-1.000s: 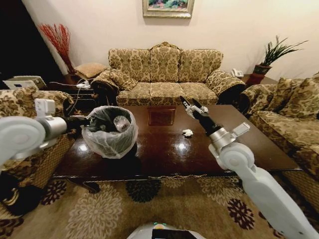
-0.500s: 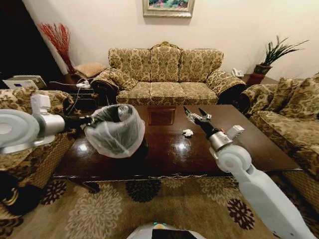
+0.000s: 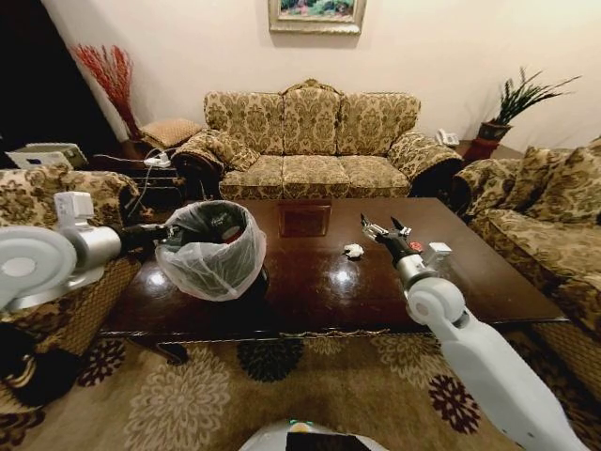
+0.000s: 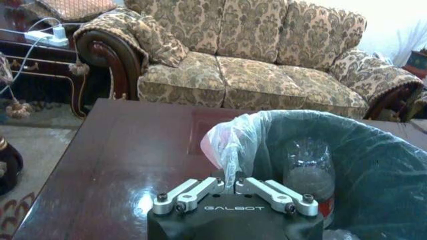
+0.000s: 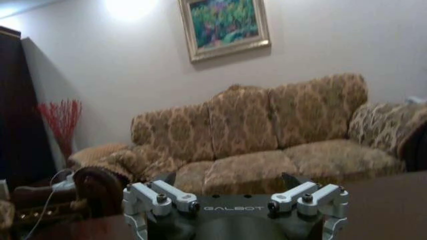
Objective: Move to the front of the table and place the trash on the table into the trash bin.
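I read GALBOT on both wrist housings. My left pincer (image 4: 230,186) is pinched on the bin (image 3: 212,252) liner, left of centre on the tabletop (image 3: 310,291). My right pincer (image 3: 386,228) gapes wide, just right of the paper wad (image 3: 353,251)

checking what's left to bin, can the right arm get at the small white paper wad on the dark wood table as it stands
Probably yes. The right gripper hangs open just beside the small white paper wad, with only bare glossy dark wood table between them.

Warm, dim room light glares off the glossy table (image 3: 310,272); head view bows at its edges.
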Tool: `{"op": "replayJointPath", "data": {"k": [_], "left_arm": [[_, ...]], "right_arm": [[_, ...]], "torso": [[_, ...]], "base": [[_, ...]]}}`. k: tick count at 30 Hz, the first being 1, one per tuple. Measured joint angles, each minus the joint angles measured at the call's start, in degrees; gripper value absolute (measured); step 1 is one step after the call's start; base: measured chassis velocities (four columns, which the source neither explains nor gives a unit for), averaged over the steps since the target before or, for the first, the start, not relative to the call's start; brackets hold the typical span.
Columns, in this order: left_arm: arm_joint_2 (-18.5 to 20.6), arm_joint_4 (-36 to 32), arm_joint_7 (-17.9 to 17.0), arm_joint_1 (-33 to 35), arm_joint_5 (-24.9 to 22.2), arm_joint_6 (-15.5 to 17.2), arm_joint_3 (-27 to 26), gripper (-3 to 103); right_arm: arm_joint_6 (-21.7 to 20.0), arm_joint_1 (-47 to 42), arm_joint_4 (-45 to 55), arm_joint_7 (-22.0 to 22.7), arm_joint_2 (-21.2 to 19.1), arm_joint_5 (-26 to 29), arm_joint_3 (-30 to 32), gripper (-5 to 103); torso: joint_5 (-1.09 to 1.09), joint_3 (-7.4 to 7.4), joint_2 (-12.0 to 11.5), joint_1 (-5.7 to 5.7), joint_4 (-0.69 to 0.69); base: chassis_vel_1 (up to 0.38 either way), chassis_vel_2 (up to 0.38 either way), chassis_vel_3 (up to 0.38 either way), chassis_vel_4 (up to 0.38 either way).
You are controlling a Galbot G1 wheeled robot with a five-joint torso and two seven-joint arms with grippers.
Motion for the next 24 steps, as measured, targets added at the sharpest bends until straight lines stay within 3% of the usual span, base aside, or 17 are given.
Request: {"op": "replayJointPath", "data": {"k": [15,24], "left_arm": [[-1.35,-0.09,3.12,0.70,5.74,-1.08,0.96,3],[-0.68,-0.64,3.46,0.60,5.76,-1.47,1.14,3]], "right_arm": [[-1.81,0.74,-7.07,-0.37,1.73,2.03,-4.36,100],[-0.55,4.35,-15.93,-3.80,5.20,-2.83,-7.11,100]], "torso": [[-0.02,0.00,0.00,0.00,0.01],[0.00,0.00,0.00,0.00,0.01]], "base": [[-0.019,-0.015,0.024,0.017],[-0.180,-0.174,0.185,0.181]]}}
